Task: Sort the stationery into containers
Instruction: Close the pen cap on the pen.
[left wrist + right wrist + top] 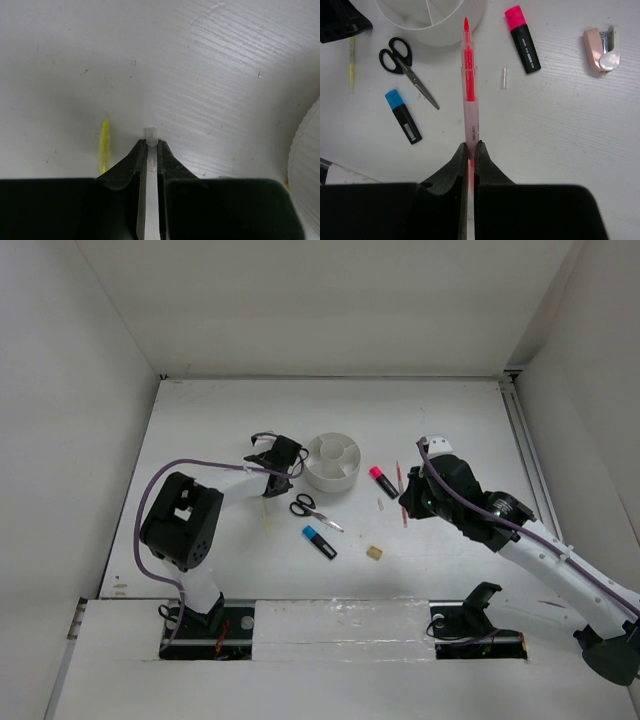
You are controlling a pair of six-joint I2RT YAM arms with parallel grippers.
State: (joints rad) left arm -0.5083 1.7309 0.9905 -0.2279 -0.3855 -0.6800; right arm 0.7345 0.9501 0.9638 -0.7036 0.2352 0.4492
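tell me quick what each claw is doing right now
left claw: closed, pinching what looks like a small clear piece
right claw: closed on the red pen

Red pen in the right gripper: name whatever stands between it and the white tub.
From above, only the pink highlighter and a small clear cap lie flat on the table between the red pen and the white tub; nothing taller does.
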